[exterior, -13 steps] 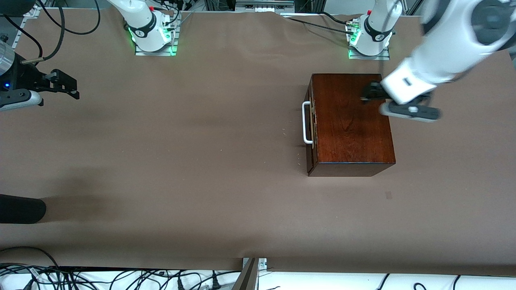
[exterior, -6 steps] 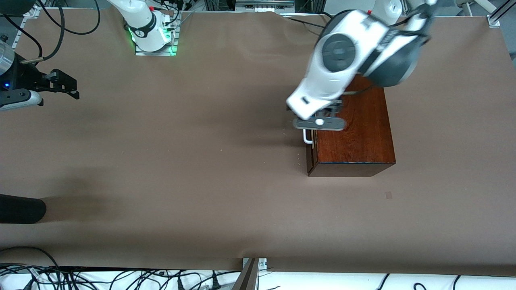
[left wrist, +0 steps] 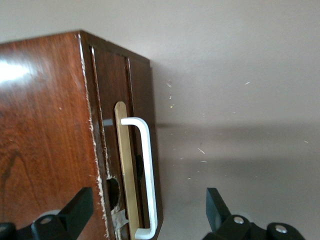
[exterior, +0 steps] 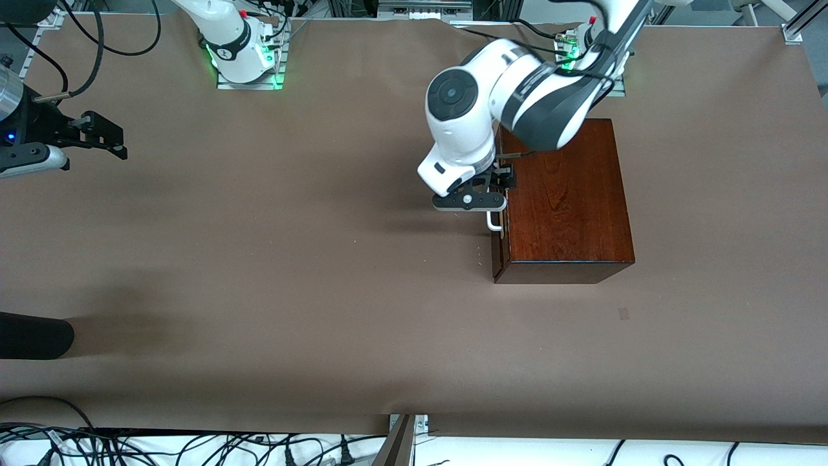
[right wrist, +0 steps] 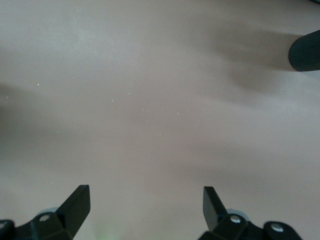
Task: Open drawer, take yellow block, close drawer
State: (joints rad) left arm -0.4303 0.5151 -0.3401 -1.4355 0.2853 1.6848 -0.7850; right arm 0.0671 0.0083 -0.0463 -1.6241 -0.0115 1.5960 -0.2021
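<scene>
The glossy mahogany box [exterior: 563, 200] stands toward the left arm's end of the table. Its drawer [exterior: 497, 255] is shut, the dark front facing the right arm's end. The white bar handle [exterior: 494, 223] is partly covered by my left hand. In the left wrist view the handle [left wrist: 147, 165] runs between the fingers of my left gripper [left wrist: 146, 212], which is open and still above it. In the front view the left gripper [exterior: 495, 189] hangs over the handle. The yellow block is hidden. My right gripper [exterior: 111, 139] waits open over bare table [right wrist: 145, 206].
A dark rounded cylinder [exterior: 32, 335] lies at the right arm's end of the table, nearer the front camera; the right wrist view shows the cylinder [right wrist: 306, 50] too. Cables [exterior: 194, 446] run along the table's near edge. Brown cloth [exterior: 291, 259] covers the table.
My left arm swung from above the box's top across to the drawer front, and its hand came down over the handle. The right arm has not moved.
</scene>
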